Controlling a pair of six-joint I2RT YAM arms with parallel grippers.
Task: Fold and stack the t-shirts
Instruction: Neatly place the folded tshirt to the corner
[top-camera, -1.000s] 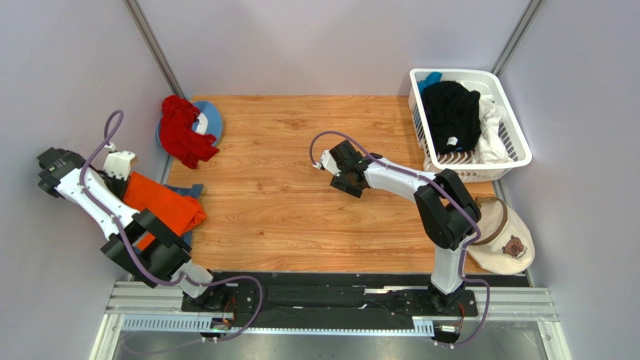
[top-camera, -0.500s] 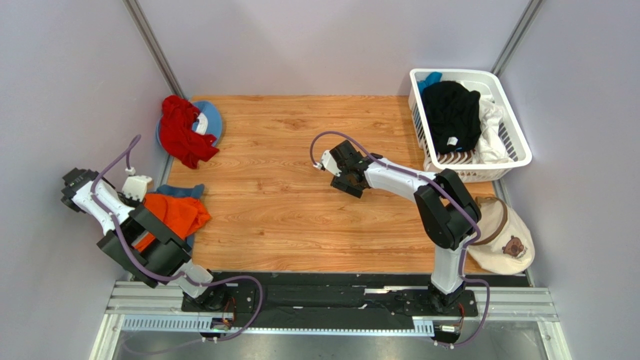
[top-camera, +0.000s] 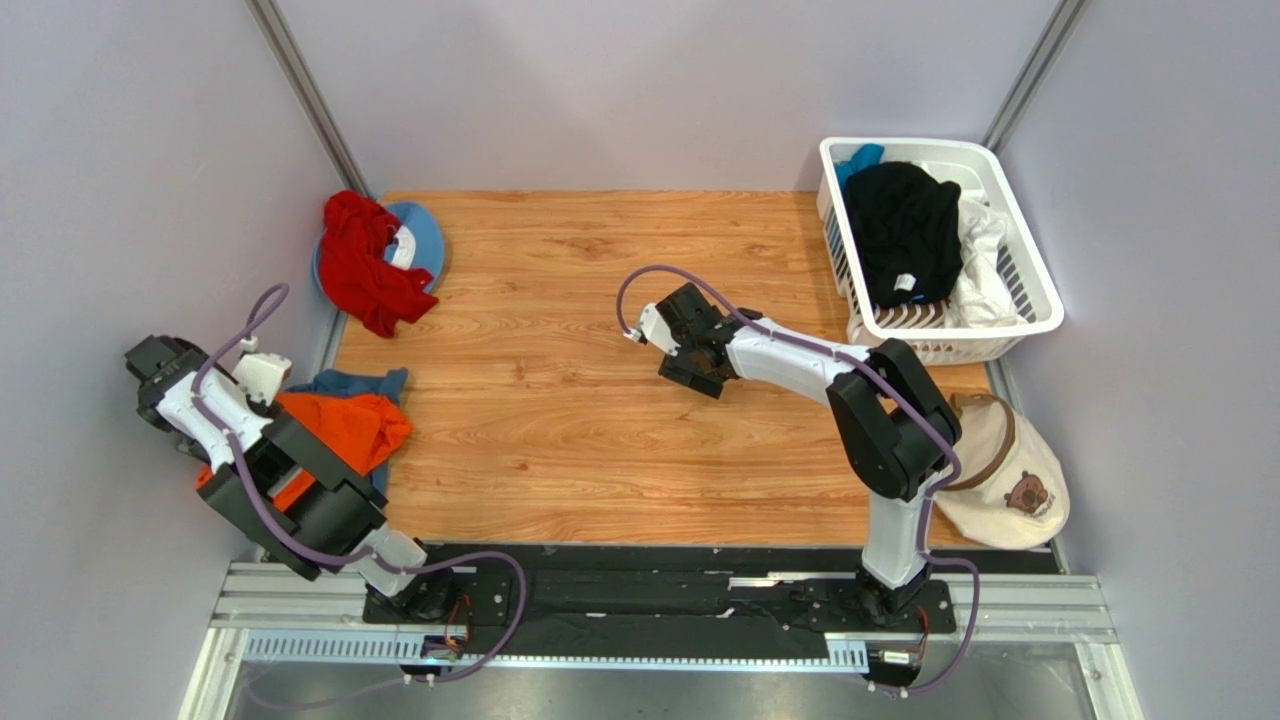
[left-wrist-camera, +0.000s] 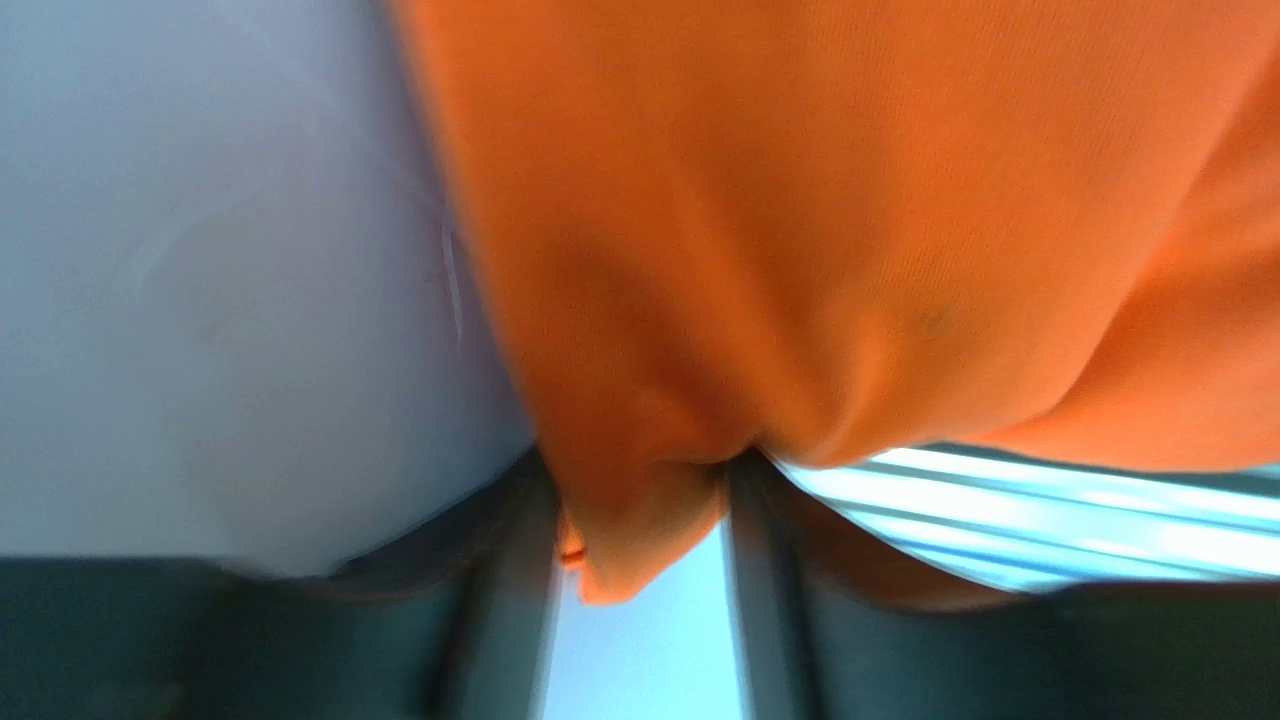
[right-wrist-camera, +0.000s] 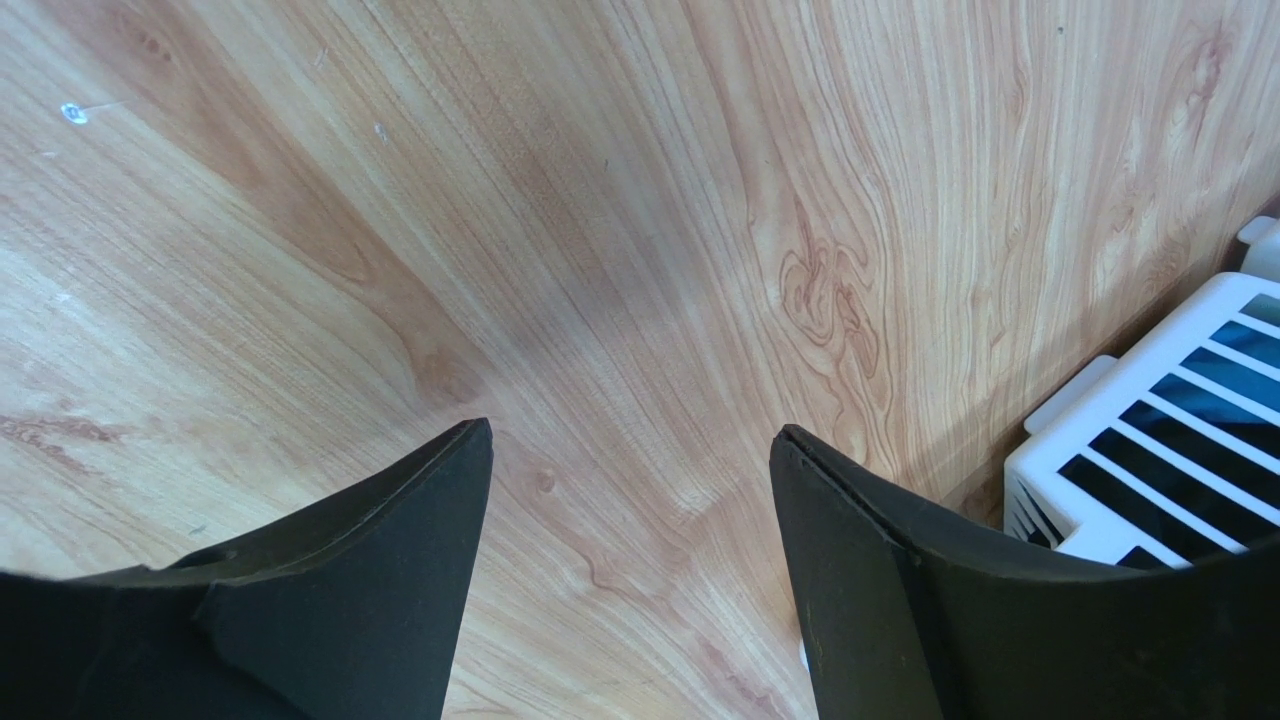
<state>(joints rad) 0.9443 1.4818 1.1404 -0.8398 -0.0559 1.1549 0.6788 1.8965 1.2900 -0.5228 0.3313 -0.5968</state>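
A bright orange t-shirt (top-camera: 349, 428) lies bunched at the table's left edge, on top of a dusty blue t-shirt (top-camera: 370, 384). My left gripper (top-camera: 274, 387) sits at the orange cloth's left end, off the table edge. In the left wrist view the orange t-shirt (left-wrist-camera: 842, 225) fills the upper right of the frame. A small fold of it hangs loose between the parted fingers of the left gripper (left-wrist-camera: 639, 495), with light showing below it. Over the bare middle of the table, my right gripper (top-camera: 694, 348) stands open and empty, as the right wrist view of the right gripper (right-wrist-camera: 631, 435) shows.
A red garment (top-camera: 361, 267) lies on a blue disc (top-camera: 425, 237) at the back left. A white basket (top-camera: 1040, 293) at the back right holds black (top-camera: 902, 225) and white (top-camera: 984, 240) clothes. A beige bear-face bag (top-camera: 1014, 477) hangs off the right edge.
The left arm has swung nearer and inward, and the stretched orange shirt has dropped into a bunch on the blue one. The left jaws have parted. The right arm stayed put.
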